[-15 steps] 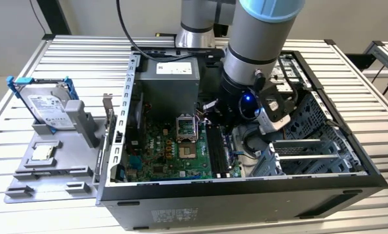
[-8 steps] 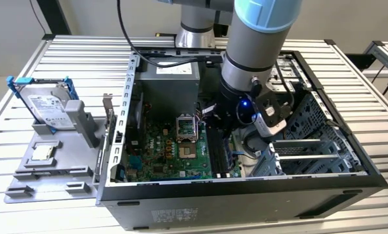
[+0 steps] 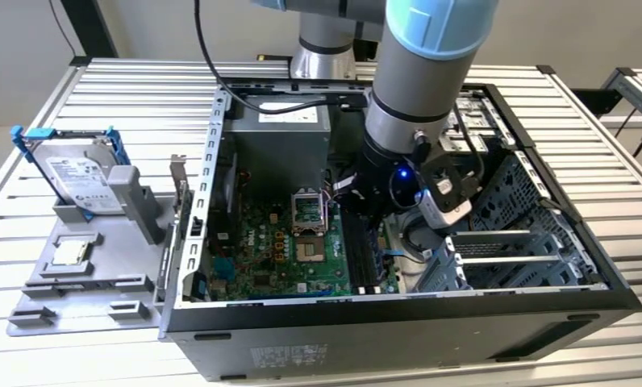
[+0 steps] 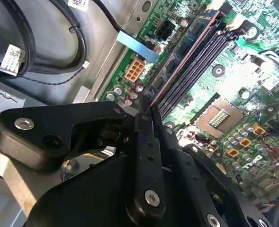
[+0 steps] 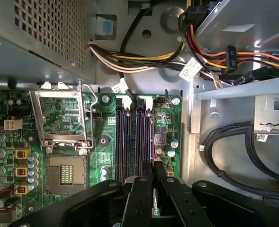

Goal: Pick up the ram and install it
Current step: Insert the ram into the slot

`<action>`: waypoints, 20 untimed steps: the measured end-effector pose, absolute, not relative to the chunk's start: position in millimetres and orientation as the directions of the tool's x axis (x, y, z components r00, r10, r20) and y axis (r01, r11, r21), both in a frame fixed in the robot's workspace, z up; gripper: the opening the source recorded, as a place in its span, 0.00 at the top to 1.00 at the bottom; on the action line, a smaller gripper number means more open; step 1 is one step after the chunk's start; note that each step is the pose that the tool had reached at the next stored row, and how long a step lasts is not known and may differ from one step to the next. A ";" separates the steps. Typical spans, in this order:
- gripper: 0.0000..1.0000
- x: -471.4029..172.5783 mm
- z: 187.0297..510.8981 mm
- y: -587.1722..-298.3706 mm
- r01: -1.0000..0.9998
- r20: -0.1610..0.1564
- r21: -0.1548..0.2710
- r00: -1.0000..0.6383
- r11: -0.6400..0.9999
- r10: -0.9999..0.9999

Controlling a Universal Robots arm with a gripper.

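Inside the open computer case, my gripper (image 3: 362,211) hangs low over the motherboard (image 3: 283,242). Its two black fingers are shut on the ram (image 4: 184,59), a thin dark stick seen edge-on with a reddish edge. The stick runs from the fingertips (image 4: 144,109) along the outermost of the black memory slots (image 4: 201,66), on their cable side. In the first wrist view the gripper (image 5: 153,166) stands over the near end of the slots (image 5: 135,137), with a strip of the ram (image 5: 154,207) between its fingers. Whether the ram touches the slot I cannot tell.
The CPU socket (image 5: 66,175) lies open beside the slots. Bundled cables (image 5: 144,59), the power supply (image 3: 283,137) and a drive cage (image 3: 514,234) crowd the case. Outside, at the exterior view's left, a grey fixture (image 3: 95,282) holds a hard drive (image 3: 79,173) and a small chip (image 3: 72,252).
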State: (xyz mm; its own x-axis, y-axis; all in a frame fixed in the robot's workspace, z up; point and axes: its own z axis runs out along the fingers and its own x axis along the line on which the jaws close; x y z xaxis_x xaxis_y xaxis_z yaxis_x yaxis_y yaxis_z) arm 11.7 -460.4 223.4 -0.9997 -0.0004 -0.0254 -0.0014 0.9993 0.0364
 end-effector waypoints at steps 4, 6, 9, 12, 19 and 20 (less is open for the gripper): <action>1.00 10.7 222.5 -460.3 -0.001 -0.025 0.036 -1.000 0.999 0.000; 1.00 10.6 221.7 -460.2 -0.001 -0.025 0.036 -1.000 0.999 -0.001; 1.00 10.2 221.0 -460.2 -0.001 -0.025 0.036 -1.000 0.999 0.000; 1.00 10.0 220.2 -460.2 -0.001 -0.025 0.036 -1.000 0.999 0.000; 1.00 9.1 218.8 -459.8 -0.001 -0.025 0.036 -1.000 0.999 -0.001; 1.00 9.1 218.2 -459.7 -0.001 -0.024 0.036 -1.000 0.999 -0.001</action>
State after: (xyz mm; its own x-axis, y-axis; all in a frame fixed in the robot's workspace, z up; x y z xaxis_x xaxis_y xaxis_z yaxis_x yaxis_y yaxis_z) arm 9.1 -459.7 218.2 -0.9997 -0.0006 -0.0245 -0.0015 0.9993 0.0364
